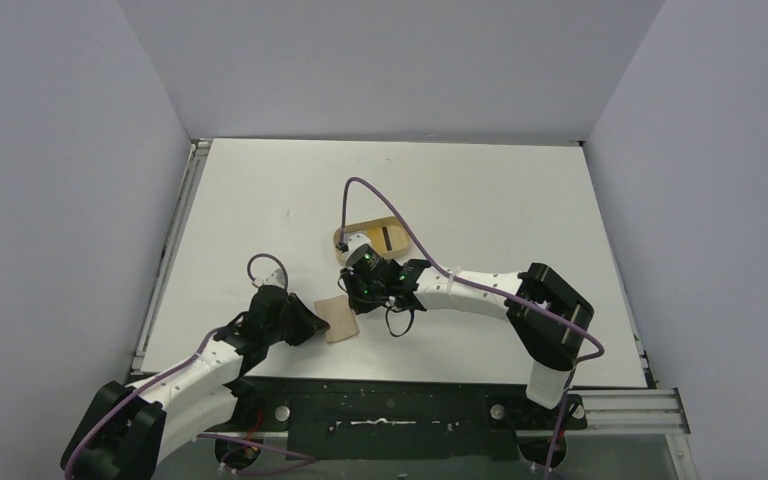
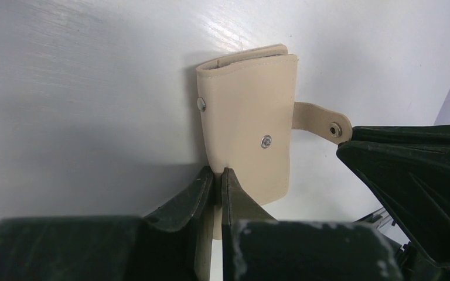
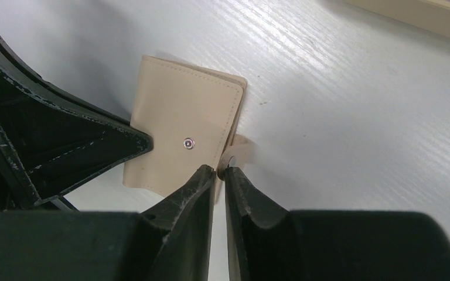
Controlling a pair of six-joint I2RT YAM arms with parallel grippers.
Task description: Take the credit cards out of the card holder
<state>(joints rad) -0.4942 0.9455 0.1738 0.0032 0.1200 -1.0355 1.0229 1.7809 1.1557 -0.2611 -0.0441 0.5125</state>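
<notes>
The card holder [image 1: 341, 319] is a tan folded wallet lying closed on the white table between my two arms. My left gripper [image 1: 318, 322] is shut on its near edge, the fingertips pinching the leather [image 2: 220, 172]. The wallet face [image 2: 249, 117] shows two small snap studs, and its strap tab [image 2: 319, 120] sticks out to the right. My right gripper [image 3: 222, 170] comes from the opposite side and is shut on that strap tab [image 3: 240, 149], beside the wallet body [image 3: 181, 126]. A yellow card with a black stripe shows outside the card holder, in an oval tray.
An oval tan tray [image 1: 403, 237] with a raised rim stands just behind the right gripper, its edge also in the right wrist view [image 3: 422, 12]. A purple cable loops over it. Grey walls enclose the table on three sides.
</notes>
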